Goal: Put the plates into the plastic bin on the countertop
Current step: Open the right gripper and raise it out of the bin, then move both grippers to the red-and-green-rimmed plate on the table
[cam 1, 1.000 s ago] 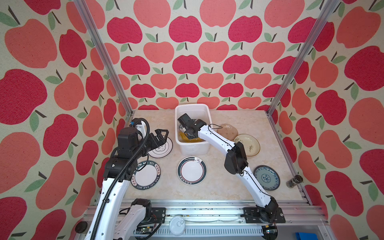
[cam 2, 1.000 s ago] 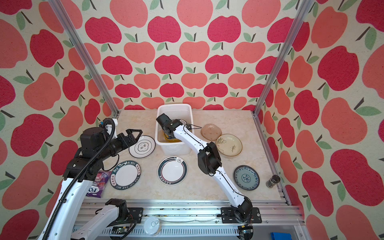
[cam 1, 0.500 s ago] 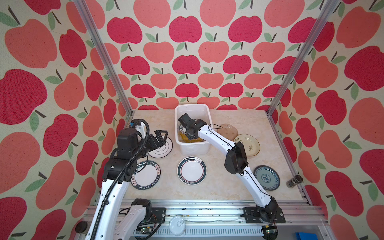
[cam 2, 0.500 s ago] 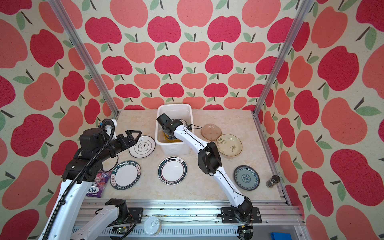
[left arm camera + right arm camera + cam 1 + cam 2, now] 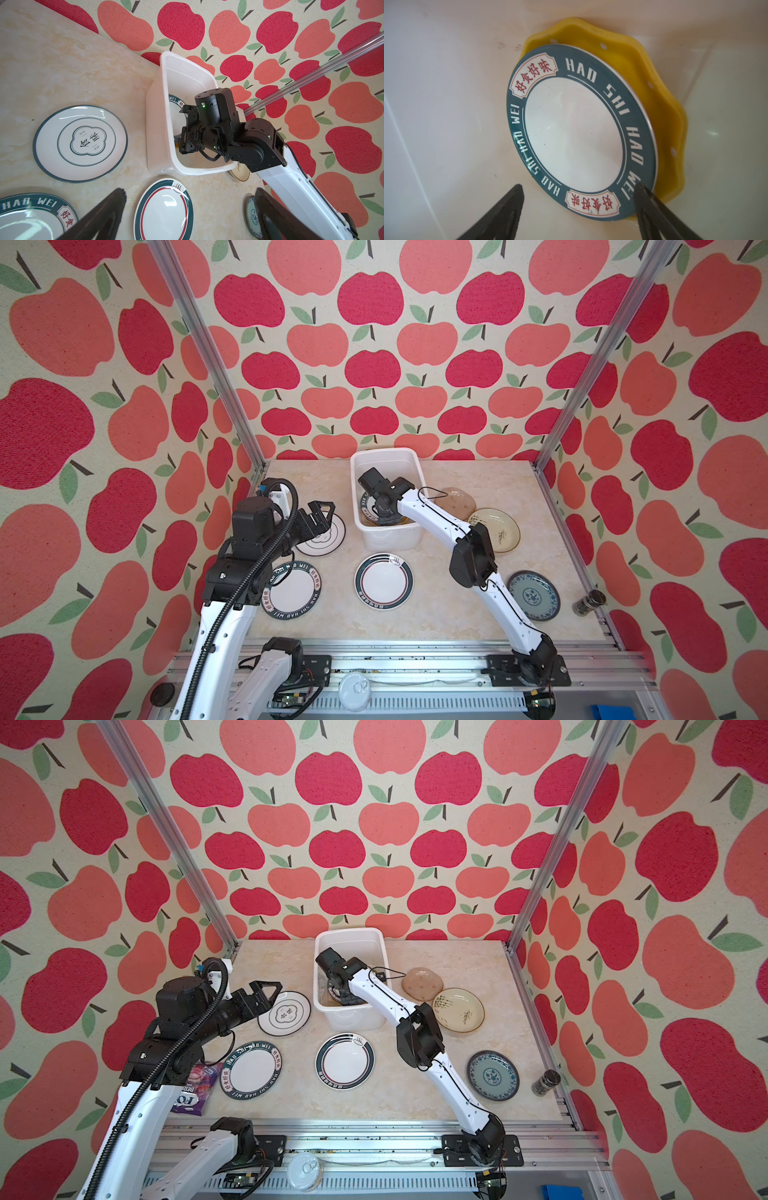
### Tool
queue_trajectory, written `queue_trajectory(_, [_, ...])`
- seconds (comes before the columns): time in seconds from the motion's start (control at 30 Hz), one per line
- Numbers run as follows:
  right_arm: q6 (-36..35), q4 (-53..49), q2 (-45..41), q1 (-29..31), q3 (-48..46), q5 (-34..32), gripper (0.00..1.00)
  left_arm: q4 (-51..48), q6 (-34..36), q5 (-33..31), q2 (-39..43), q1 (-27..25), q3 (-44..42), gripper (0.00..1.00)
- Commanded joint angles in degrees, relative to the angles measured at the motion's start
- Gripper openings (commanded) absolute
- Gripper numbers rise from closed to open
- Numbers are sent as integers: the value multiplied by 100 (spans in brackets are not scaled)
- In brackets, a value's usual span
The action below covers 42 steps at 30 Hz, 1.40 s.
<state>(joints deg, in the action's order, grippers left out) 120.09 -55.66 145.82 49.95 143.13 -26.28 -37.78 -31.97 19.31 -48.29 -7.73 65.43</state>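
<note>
Far left of the bin (image 5: 386,454), a purple snack bag (image 5: 193,1090) and a lettered plate (image 5: 293,591) lie on the countertop (image 5: 436,614). Closer to the bin's left wall the left gripper (image 5: 326,510) hangs released, fingers spread wide, above an emblem plate (image 5: 328,531). Just in front of the bin sits a ringed plate (image 5: 384,580). Inside the bin the right gripper (image 5: 578,187) has its fingers apart, grasping nothing. One fingertip (image 5: 639,189) lies at the rim of a matching plate (image 5: 575,135), which rests on a yellow plate (image 5: 664,116). Right of the bin lie a brown plate (image 5: 459,499), a cream plate (image 5: 498,526) and, nearer the front, a blue plate (image 5: 534,595), with a small dark jar (image 5: 588,601) furthest out.
</note>
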Motion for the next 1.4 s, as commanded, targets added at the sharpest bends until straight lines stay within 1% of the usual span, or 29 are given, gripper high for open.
queue_trajectory(0.0, [2734, -261, -97, -91, 16, 1, 87, -141, 116, -90, 109, -6, 163, 99])
queue_trajectory(0.13, [2357, 345, -86, -117, 156, -50, 87, -167, 169, -109, 110, 1, 190, 99])
queue_trajectory(0.27, [1795, 397, -59, -157, 633, -150, 87, -158, 151, -69, 68, -3, 205, 99])
queue_trajectory(0.43, [1156, 549, -436, -141, 515, -282, 87, -215, 138, -77, 57, -24, 220, 99])
queue_trajectory(0.53, [346, 803, -772, -127, 325, -301, 86, -274, 77, -125, 161, -15, 151, 99])
queue_trajectory(0.63, [-1047, 1204, -1002, -113, 348, -78, 83, -389, 46, -101, 323, -1, -39, 99])
queue_trajectory(0.73, [-2534, 1344, -1229, -83, 451, 489, 83, -817, 179, -25, 314, -2, -46, 99])
queue_trajectory(0.77, [-2806, 1253, -1304, -75, 444, 685, 83, -935, 243, -19, 297, -17, -31, 99])
queue_trajectory(0.87, [-3940, 1202, -1712, -17, 150, 1246, 82, -1125, 418, 4, 208, -81, -15, 99])
queue_trajectory(0.93, [-4797, 1204, -2125, 14, -157, 1444, 82, -1098, 406, 192, 101, -84, -43, 99])
queue_trajectory(1.0, [-5446, 1090, -2571, 28, -412, 1539, 82, -1074, 336, 586, -101, -84, -35, 99])
queue_trajectory(1.03, [-5879, 1111, -2819, 23, -555, 1609, 82, -1122, 280, 729, -233, -93, -5, 99])
queue_trajectory(1.1, [-6446, 1011, -3254, 12, -789, 1789, 82, -1139, 193, 884, -387, -152, -18, 99])
queue_trajectory(1.13, [-6770, 944, -3468, -15, -869, 1979, 82, -1142, 183, 839, -425, -216, -24, 99])
queue_trajectory(1.27, [-7757, 74, -4209, -106, -1145, 2628, 82, -1285, 336, 729, -568, -449, 20, 99])
queue_trajectory(1.37, [-8258, -113, -5024, -142, -2099, 3073, 82, -1609, 504, 708, -768, -679, 112, 99])
